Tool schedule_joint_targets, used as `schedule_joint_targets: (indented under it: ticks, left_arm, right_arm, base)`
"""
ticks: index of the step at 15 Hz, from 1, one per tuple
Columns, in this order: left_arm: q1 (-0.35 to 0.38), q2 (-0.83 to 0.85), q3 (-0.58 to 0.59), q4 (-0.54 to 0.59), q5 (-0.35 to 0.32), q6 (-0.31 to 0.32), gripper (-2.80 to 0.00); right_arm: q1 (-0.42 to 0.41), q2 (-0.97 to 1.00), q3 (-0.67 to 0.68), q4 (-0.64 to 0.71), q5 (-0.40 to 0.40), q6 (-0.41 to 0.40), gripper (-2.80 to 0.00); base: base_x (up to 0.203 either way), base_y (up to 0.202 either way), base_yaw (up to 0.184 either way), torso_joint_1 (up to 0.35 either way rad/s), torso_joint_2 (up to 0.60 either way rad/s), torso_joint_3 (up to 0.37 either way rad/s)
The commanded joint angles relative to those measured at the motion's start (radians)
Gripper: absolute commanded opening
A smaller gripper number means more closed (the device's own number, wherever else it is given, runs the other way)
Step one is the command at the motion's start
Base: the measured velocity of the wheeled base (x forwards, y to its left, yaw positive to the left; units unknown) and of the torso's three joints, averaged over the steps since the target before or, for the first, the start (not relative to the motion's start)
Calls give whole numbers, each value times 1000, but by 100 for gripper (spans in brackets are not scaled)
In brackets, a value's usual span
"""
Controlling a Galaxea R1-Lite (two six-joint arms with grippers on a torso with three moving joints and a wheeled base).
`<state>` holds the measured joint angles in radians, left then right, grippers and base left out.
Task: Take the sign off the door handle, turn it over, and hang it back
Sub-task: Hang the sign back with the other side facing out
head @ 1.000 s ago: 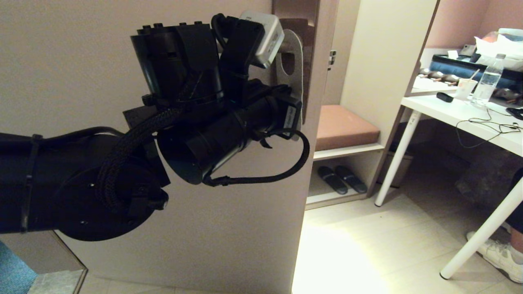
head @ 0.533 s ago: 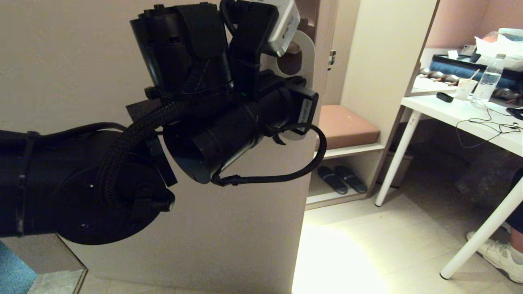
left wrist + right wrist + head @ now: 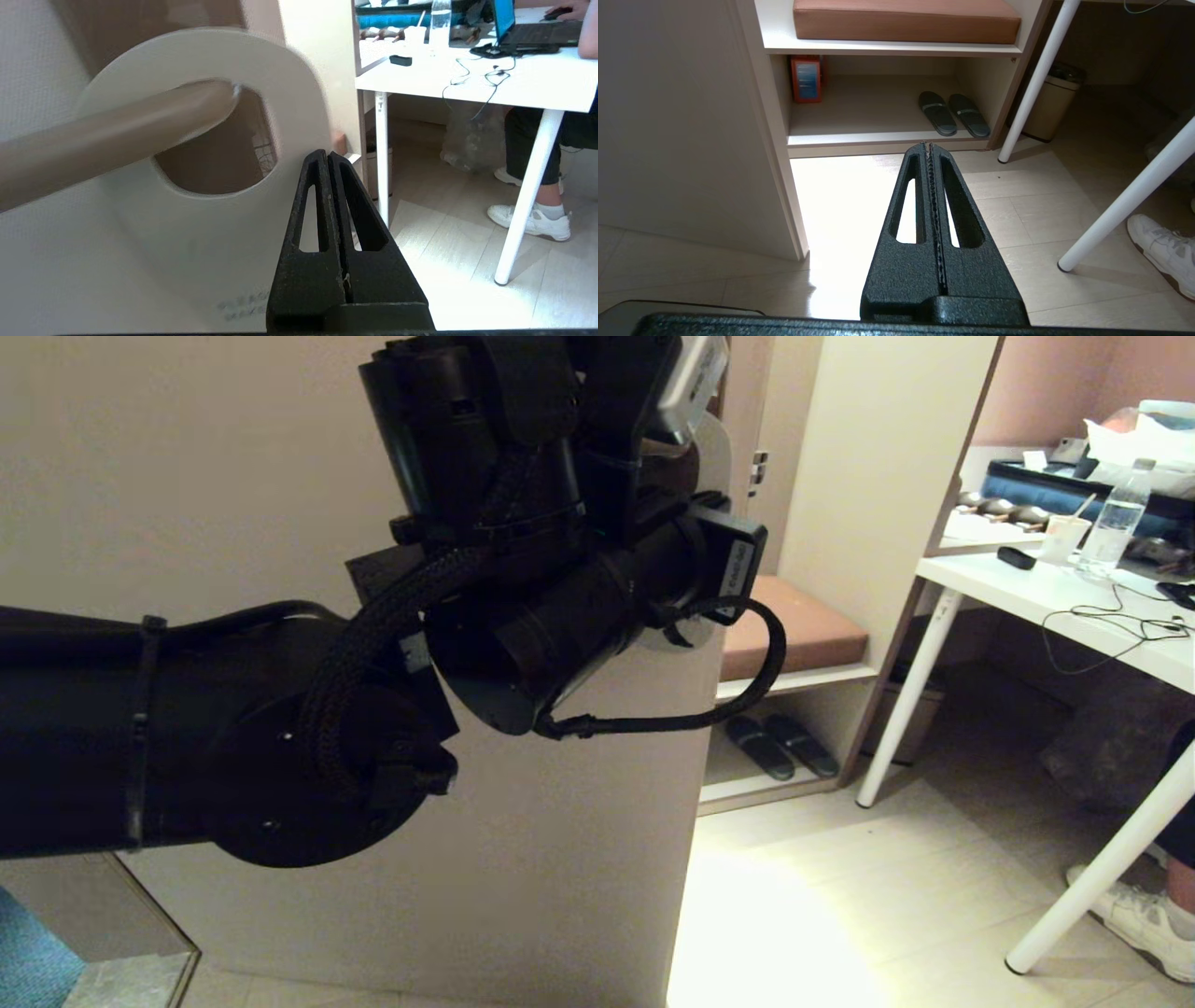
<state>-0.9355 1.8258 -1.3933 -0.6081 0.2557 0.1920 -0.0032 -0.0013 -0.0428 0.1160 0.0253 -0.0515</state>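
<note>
My left gripper is shut on the right edge of the sign, just below its big round hole. The sign's off-white face is toward the wrist camera. The door handle, a pale-looking straight bar, lies across the sign's ring, with its tip over the hole. I cannot tell whether the tip still passes through the hole. The brown backplate shows behind. In the head view the left arm hides the handle, and only the sign's edge shows. My right gripper is shut and empty, low over the floor.
The beige door fills the left. Right of it stands a shelf with a brown cushion and slippers. A white table with a bottle and a seated person's shoe are at the right.
My left arm has moved up and to the right along the handle, carrying the sign with it toward the handle's free end.
</note>
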Motion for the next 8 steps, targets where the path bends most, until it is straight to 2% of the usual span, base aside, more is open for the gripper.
schedule_joint_targets:
  ticks: [1, 8]
  left_arm:
    - [-4, 32, -24, -3, 2, 1, -280]
    - [2, 23, -20, -5, 15, 1, -280]
  right_arm:
    - [0, 1, 0, 1, 1, -1, -280]
    - [0, 1, 0, 1, 1, -1, -280]
  base:
    - [0, 0, 0, 0, 0, 0]
    - [0, 0, 0, 0, 0, 0]
